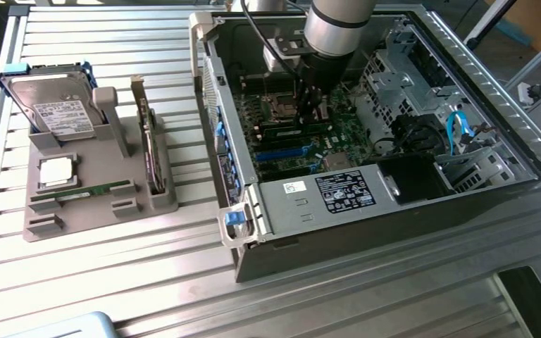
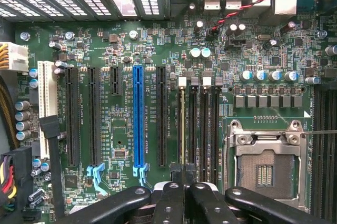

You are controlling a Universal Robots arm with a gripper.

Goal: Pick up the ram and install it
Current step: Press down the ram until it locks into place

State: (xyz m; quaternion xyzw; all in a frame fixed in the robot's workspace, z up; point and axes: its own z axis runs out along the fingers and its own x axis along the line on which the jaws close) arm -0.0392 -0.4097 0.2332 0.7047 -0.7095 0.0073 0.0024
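One gripper (image 2: 184,192), jaws together, over the ram (image 2: 182,124).

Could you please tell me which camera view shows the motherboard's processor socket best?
The wrist view: the processor socket is seen square-on from close above, with its metal frame and empty contact area plain. In the exterior view it appears small and oblique inside the computer case, beside the arm.

Ribbed aluminium-slat table (image 1: 110,42), evenly lit; metal frame rails (image 1: 534,63) beyond exterior view's right.
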